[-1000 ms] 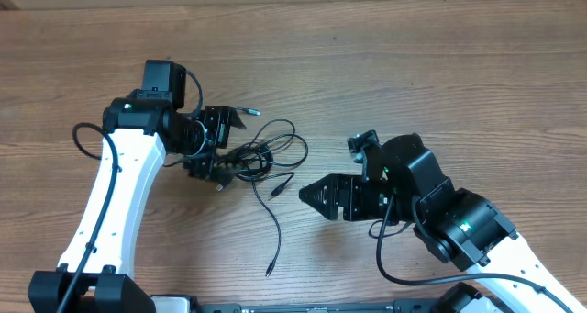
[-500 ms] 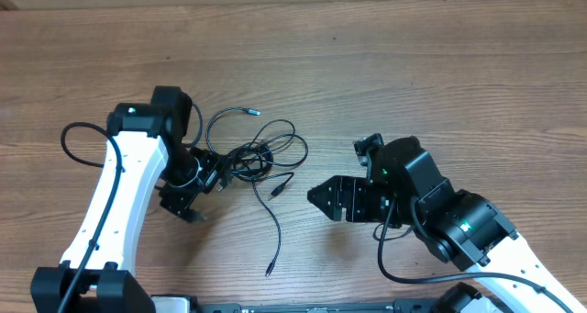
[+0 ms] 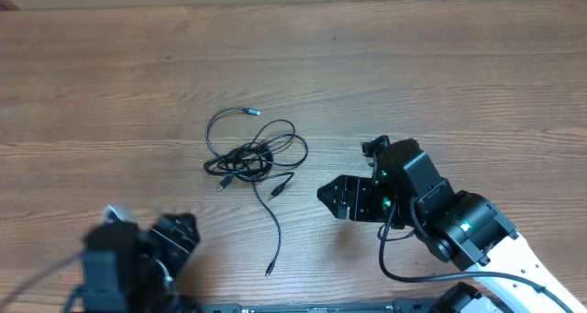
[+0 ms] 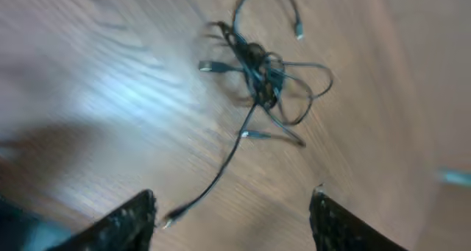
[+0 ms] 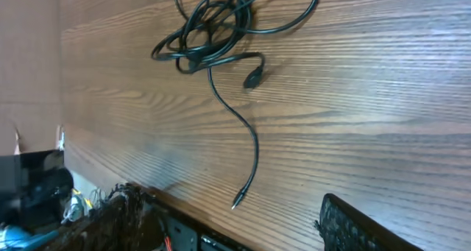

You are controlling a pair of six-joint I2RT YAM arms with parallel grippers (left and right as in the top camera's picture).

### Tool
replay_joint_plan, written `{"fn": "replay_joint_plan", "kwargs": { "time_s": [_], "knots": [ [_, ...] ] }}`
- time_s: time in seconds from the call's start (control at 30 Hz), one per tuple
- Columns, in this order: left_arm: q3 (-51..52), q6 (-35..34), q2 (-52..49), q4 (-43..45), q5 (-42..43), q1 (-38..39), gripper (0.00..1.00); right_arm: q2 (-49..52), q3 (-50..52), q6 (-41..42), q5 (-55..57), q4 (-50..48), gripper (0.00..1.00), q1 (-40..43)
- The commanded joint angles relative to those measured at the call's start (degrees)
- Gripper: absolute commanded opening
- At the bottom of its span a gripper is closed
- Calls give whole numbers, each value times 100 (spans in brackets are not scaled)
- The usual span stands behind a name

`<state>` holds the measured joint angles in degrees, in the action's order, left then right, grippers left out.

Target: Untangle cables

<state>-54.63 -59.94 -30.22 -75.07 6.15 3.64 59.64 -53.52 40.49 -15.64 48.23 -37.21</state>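
The cables [image 3: 255, 157] lie bunched on the wooden table, thin black cords with one long tail running to a plug near the front edge [image 3: 269, 270]. They also show in the left wrist view [image 4: 259, 67] and the right wrist view [image 5: 213, 30]. My left gripper [image 4: 232, 210] is open and empty, pulled back to the front left corner, blurred in the overhead view [image 3: 170, 244]. My right gripper [image 3: 328, 195] is open and empty, right of the bundle and apart from it; it also shows in the right wrist view [image 5: 228, 214].
The table's front edge [image 5: 169, 199] runs just below the long tail's plug. Bare wood surrounds the bundle on all sides.
My left arm has left the bundle and swung away to the front left corner. The cables have settled. My right gripper has drifted slightly right.
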Motion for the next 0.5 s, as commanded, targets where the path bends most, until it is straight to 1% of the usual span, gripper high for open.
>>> {"fn": "replay_joint_plan", "kwargs": {
  "time_s": [0.0,0.03,0.07,0.1,0.13,0.17,0.2,0.23,0.3,0.4,0.43,0.47],
  "knots": [
    [1843,-654,483,1060,861,-13,69,-46,-129,4,166,-28,76,-24],
    [2236,-654,479,1576,1121,-13,68,-46,-129,4,164,-24,76,-24],
    [2677,-654,413,2286,1443,-13,68,-46,-129,4,164,-2,76,-24],
    [2924,-658,350,2712,1587,-13,65,-46,-129,4,162,15,76,-24],
    [3305,-688,175,3458,1707,-13,59,-46,-129,4,162,44,75,-24],
    [3475,-785,35,3792,1690,-13,55,-46,-129,4,162,50,75,-24],
    [3613,-879,-111,4094,1674,-13,52,-46,-129,7,164,48,75,-24],
    [3740,-966,-297,4411,1655,-11,52,-46,-129,4,166,28,75,-24],
    [3862,-1099,-640,4763,1652,-11,47,-46,-129,4,166,0,75,-24],
    [3901,-1211,-1626,5163,1655,-11,31,-46,-129,2,216,-9,75,-24],
    [3901,-1211,-1794,5276,1681,-11,31,-46,-129,2,214,-9,75,-24],
    [3901,-1209,-2142,5604,1757,-9,33,-46,-129,2,219,-9,75,-24]
  ]
}}
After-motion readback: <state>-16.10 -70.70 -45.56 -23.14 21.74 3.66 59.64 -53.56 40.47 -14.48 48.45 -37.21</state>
